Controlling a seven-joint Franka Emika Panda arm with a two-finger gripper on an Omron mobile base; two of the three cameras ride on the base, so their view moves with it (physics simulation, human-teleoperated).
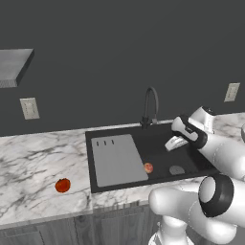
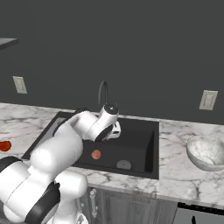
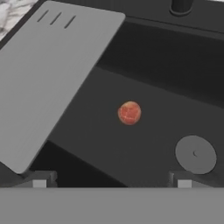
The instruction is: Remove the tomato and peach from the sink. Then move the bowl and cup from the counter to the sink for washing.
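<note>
The pale pinkish peach lies on the floor of the black sink, between the grey flat panel and the round drain. My gripper hovers open above the basin, with nothing between its fingers and the peach ahead of it. From the base views the gripper hangs over the basin's back right part, to the right of the peach. The deep red tomato rests on the marble counter left of the sink. The speckled bowl stands on the counter right of the sink. The cup is out of view.
A black gooseneck faucet rises behind the sink, close to the hand. Wall outlets sit on the dark wall. A grey shelf juts out at the upper left. The counter's front edge runs above grey cabinets.
</note>
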